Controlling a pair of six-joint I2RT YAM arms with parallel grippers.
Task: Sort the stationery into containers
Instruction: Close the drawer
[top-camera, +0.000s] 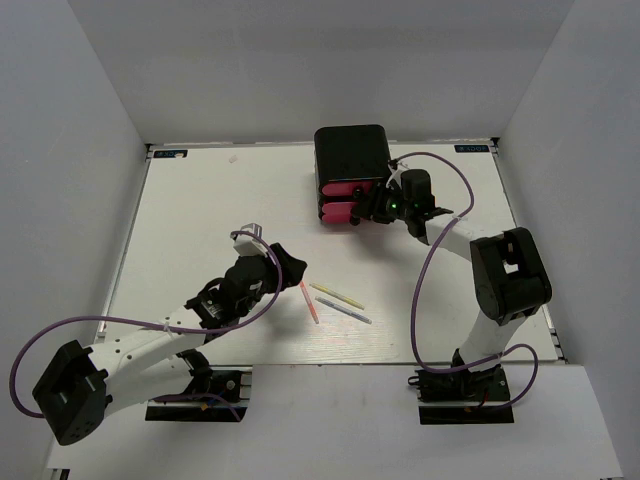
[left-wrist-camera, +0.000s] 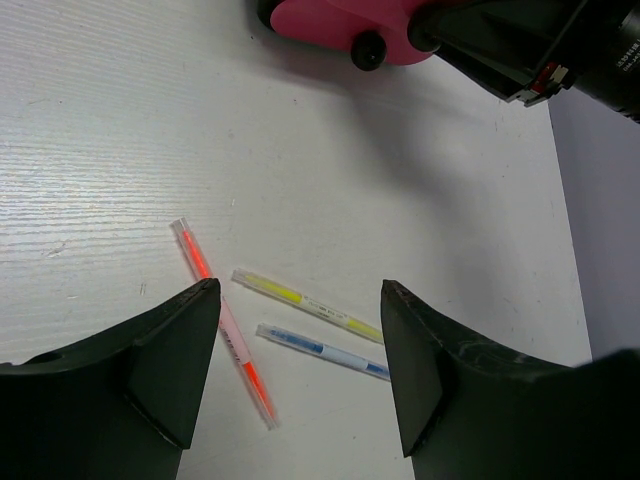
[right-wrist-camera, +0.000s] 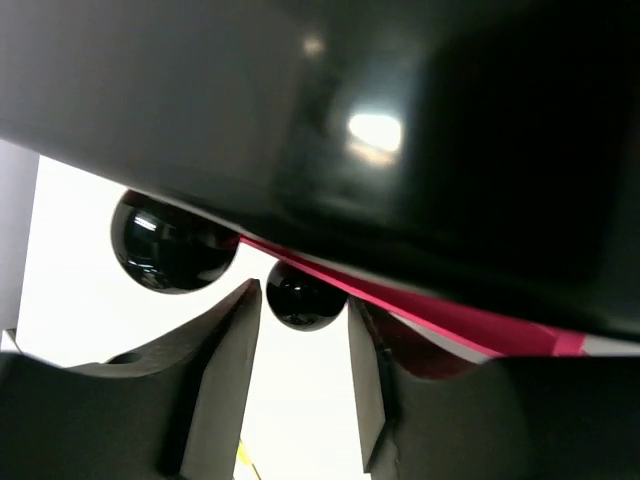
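Left gripper (left-wrist-camera: 300, 292) is held above the tabletop (top-camera: 220, 200), jaws spread wide, nothing gripped. Just ahead of it three pens are laid flat near the front-middle of the tabletop: pink pen (left-wrist-camera: 222, 322) leftmost, then yellow pen (left-wrist-camera: 305, 305), then light-blue pen (left-wrist-camera: 322, 350). The last two run roughly parallel and close together, not touching. No other stationery is seen. The pens are judged light, stiff, thin and smooth, so they are likely to roll or skid. Each is best pinched across mid-barrel with the jaws square to its length. The pink pen has the most free room beside it. Print on the barrels is too small to be read. Further right, at the far side, the black drawer box (top-camera: 350, 150) is set with its pink drawer fronts (top-camera: 345, 189) facing the arms. Right gripper (top-camera: 368, 210) is placed at those fronts, jaws narrowed onto a small glossy knob (right-wrist-camera: 305, 294), seemingly touching on both sides; it belongs to the lower drawer. A second knob (right-wrist-camera: 172, 240) is seen beside it. The knob is judged slippery, and the box may slide when pulled. The tabletop's corner labels (top-camera: 470, 149) are unreadable.
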